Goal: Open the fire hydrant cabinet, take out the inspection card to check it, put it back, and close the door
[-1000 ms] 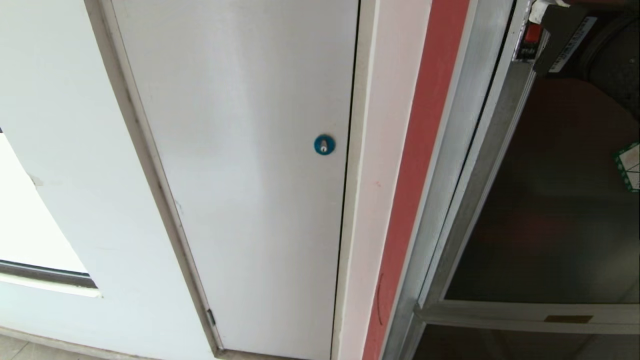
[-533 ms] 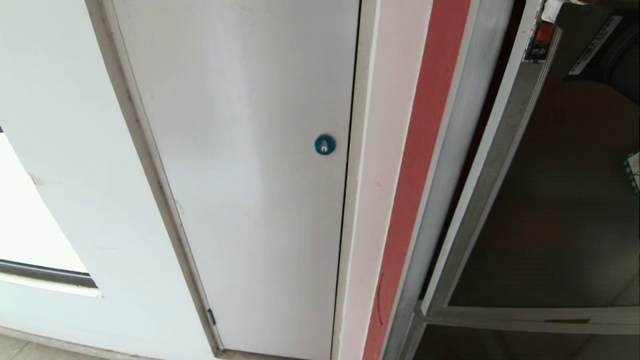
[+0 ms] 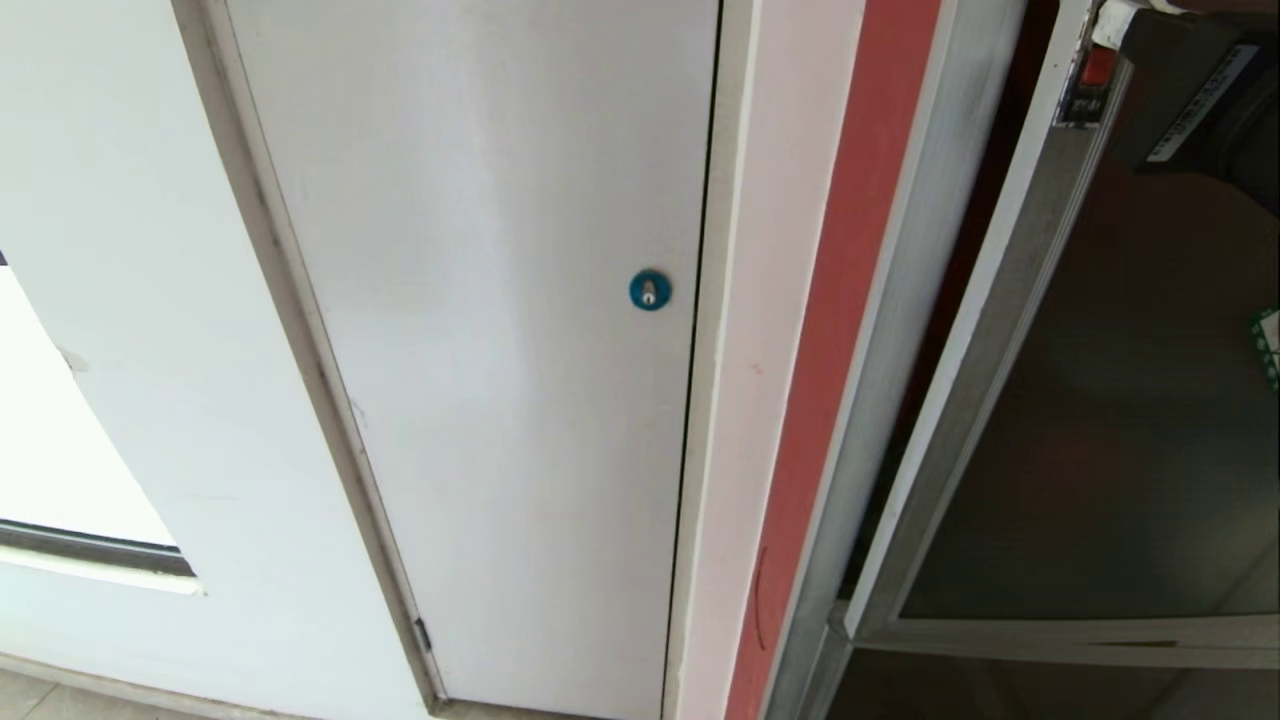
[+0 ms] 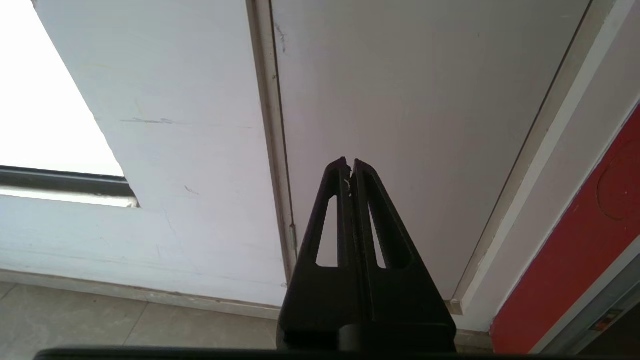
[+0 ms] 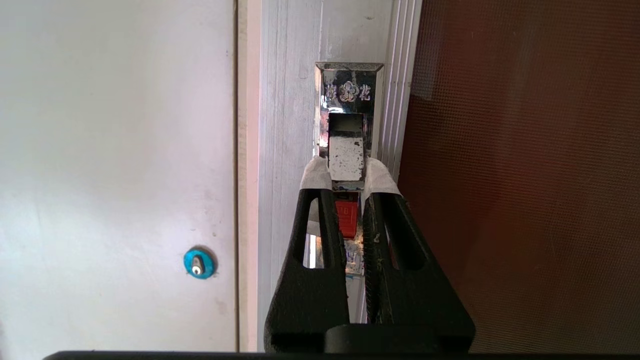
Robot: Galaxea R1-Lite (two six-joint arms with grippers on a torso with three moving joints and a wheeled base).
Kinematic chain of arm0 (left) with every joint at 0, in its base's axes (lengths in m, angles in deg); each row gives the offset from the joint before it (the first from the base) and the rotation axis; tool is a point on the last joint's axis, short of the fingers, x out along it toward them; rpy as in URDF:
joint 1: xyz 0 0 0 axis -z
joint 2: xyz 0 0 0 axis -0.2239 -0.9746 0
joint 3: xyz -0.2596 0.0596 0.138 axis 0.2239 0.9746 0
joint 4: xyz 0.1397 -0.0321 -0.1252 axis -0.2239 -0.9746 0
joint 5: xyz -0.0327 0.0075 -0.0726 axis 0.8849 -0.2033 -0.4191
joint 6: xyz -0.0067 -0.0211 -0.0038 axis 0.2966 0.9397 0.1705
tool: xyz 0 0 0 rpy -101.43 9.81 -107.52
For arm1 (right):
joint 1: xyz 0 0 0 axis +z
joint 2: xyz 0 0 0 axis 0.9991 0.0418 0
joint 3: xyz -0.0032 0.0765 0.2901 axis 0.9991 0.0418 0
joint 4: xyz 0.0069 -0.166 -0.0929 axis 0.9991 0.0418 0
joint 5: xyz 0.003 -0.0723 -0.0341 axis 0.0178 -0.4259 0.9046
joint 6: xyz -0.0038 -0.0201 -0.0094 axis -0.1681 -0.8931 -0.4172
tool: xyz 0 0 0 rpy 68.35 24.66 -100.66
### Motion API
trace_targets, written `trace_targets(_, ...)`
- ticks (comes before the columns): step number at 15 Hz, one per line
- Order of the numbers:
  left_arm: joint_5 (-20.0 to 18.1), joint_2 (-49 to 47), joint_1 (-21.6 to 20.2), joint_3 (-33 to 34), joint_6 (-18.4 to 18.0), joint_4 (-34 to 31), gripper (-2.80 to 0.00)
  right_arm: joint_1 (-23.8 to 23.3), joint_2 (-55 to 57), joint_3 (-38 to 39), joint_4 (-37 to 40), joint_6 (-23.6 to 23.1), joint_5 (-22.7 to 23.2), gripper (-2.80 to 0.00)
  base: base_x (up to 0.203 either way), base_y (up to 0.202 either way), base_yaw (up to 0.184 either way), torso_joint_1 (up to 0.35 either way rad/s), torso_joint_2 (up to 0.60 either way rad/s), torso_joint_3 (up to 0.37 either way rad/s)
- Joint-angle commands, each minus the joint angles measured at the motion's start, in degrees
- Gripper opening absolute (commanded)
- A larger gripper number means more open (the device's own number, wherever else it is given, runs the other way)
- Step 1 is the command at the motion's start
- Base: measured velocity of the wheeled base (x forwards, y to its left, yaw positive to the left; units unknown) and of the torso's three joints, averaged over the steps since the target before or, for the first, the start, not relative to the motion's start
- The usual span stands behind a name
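Door stands ajar, long axis upright; right gripper clamps its latch handle (left gripper closed, empty).

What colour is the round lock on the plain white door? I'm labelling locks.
Blue round lock, with a silvery keyhole centre; clearest in the head view.

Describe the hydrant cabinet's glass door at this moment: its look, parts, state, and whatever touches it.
The door is dark tinted glass in a brushed-aluminium frame with a crossbar low down. It stands slightly ajar, a dark gap showing along its latch edge. A chrome latch handle with a red tab beneath sits on its stile. The right gripper, tips wrapped in white tape, is shut on the handle's pull tab.
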Motion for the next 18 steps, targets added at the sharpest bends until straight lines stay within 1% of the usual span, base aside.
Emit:
trace_targets(1,0.0,0.0,0.0,0.4,0.0,0.0,-2.8,0.0,-0.1,0.2,0.3,-0.2,-0.3,-2.8,0.0,0.0,0.0,0.0,0.0,0.0)
trace_targets(2,0.0,0.0,0.0,0.4,0.0,0.0,-2.8,0.0,-0.2,0.1,0.3,-0.2,-0.2,-2.8,0.0,0.0,0.0,0.0,0.0,0.0)
trace_targets(3,0.0,0.0,0.0,0.4,0.0,0.0,-2.8,0.1,-0.2,0.1,0.2,-0.2,-0.1,0.0,0.0,0.0,0.0,0.0,0.0,0.0)
trace_targets(12,0.0,0.0,0.0,0.4,0.0,0.0,-2.8,0.3,-0.7,0.5,0.2,-0.2,0.0,0.0,0.0,0.0,0.0,0.0,0.0,0.0)
trace_targets(15,0.0,0.0,0.0,0.4,0.0,0.0,-2.8,2.0,-1.6,1.8,0.3,-0.3,0.1,0.0,0.0,0.0,0.0,0.0,0.0,0.0)
trace_targets(18,0.0,0.0,0.0,0.4,0.0,0.0,-2.8,2.7,-2.4,2.9,0.3,-0.4,0.1,0.0,0.0,0.0,0.0,0.0,0.0,0.0)
